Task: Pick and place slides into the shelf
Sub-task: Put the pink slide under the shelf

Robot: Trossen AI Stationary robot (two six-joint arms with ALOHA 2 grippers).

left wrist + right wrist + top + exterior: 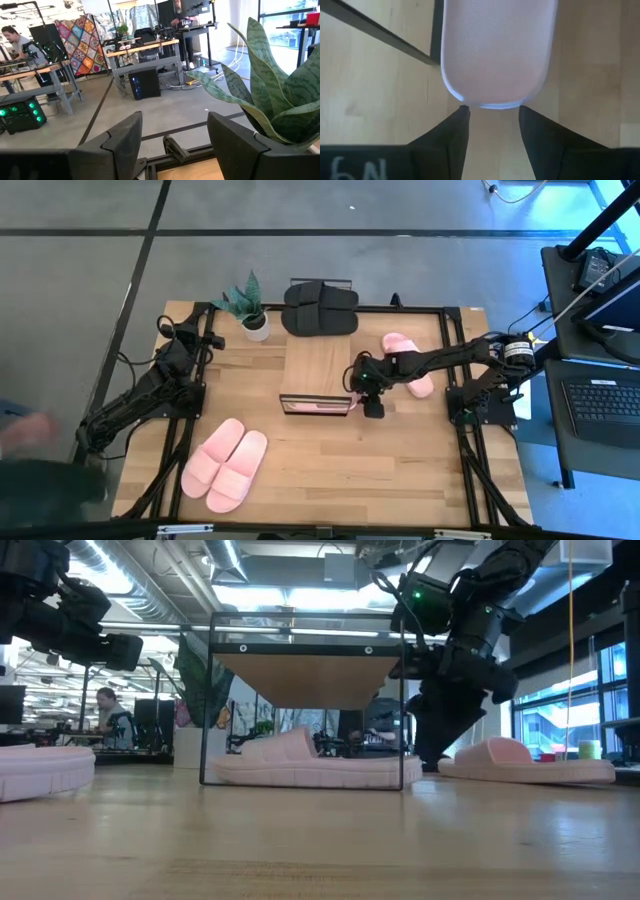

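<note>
My right gripper (491,112) parted, tips at pink slide's (497,50) end under shelf (318,367); black frame post (380,32) beside; snake plant (245,302) behind.

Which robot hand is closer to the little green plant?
The left. The left gripper sits at the table's left edge with the plant just ahead of it; the right gripper is across the table by the shelf.

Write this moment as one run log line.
right gripper: fingers open, at pink slide under shelf | left gripper: open, waiting
</note>
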